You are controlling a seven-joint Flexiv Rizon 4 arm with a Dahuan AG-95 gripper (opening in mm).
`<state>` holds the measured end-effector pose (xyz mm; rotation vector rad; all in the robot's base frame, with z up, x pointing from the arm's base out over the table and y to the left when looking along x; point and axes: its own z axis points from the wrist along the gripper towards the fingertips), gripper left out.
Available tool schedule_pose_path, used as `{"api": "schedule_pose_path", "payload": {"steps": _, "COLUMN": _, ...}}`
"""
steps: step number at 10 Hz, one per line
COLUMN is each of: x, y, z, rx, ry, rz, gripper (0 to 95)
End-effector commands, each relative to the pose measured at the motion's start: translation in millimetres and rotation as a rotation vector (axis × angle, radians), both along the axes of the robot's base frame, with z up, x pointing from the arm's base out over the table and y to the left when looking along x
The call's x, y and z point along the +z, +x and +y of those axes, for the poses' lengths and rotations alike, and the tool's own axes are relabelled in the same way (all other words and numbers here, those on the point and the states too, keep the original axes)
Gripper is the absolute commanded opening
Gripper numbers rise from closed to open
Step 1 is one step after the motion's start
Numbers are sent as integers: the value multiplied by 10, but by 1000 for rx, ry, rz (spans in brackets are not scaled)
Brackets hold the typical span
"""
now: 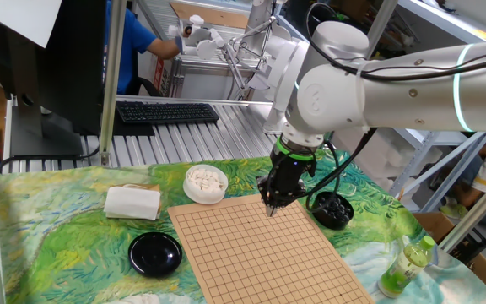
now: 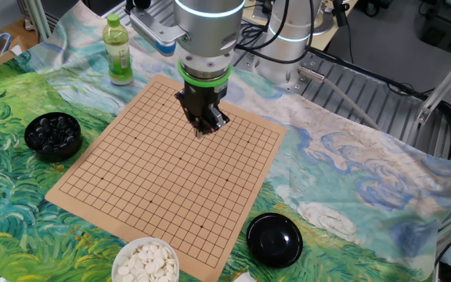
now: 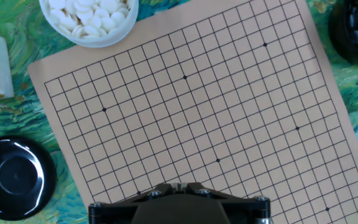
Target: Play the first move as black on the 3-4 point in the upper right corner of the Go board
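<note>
Nearest the one fixed view, a green bottle (image 1: 406,265) stands at the table's right front corner and a black lid (image 1: 155,252) lies left of the Go board (image 1: 260,253) on the painted cloth (image 1: 49,228). The board shows a bare grid with no stone on it in any view. Above its middle the pincer (image 1: 272,205) points straight down with its jaws closed together; whether a stone sits between them cannot be made out. Just right of it sits the bowl of black stones (image 1: 331,209). Left of the pincer stands the bowl of white stones (image 1: 205,182), with a folded white cloth (image 1: 132,202) further left.
</note>
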<state>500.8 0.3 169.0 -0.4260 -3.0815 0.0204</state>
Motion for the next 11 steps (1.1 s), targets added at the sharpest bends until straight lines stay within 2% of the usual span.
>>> {"api": "schedule_pose_path", "payload": {"steps": 1, "x": 4, "y": -2, "z": -2, "rx": -11, "ry": -12, "rz": -2, "gripper": 0}}
{"api": "schedule_pose_path", "payload": {"steps": 2, "x": 20, "y": -7, "z": -8, "rx": -33, "ry": -25, "rz": -1, "gripper": 0}}
{"api": "schedule_pose_path", "payload": {"steps": 3, "x": 40, "y": -14, "z": -16, "rx": -64, "ry": -3, "rz": 45, "gripper": 0}}
{"api": "schedule_pose_path", "payload": {"steps": 4, "x": 67, "y": -24, "z": -27, "rx": -66, "ry": -4, "rz": 89, "gripper": 0}}
{"api": "schedule_pose_path", "payload": {"steps": 5, "x": 88, "y": -25, "z": -35, "rx": -71, "ry": -10, "rz": 104, "gripper": 0}}
{"api": "schedule_pose_path", "payload": {"steps": 7, "x": 177, "y": -48, "z": -74, "rx": -104, "ry": -8, "rz": 162, "gripper": 0}}
{"api": "schedule_pose_path", "payload": {"steps": 9, "x": 280, "y": -68, "z": -79, "rx": -128, "ry": -3, "rz": 193, "gripper": 0}}
{"api": "schedule_pose_path", "payload": {"steps": 11, "x": 321, "y": -88, "z": -43, "rx": -128, "ry": -9, "rz": 196, "gripper": 0}}
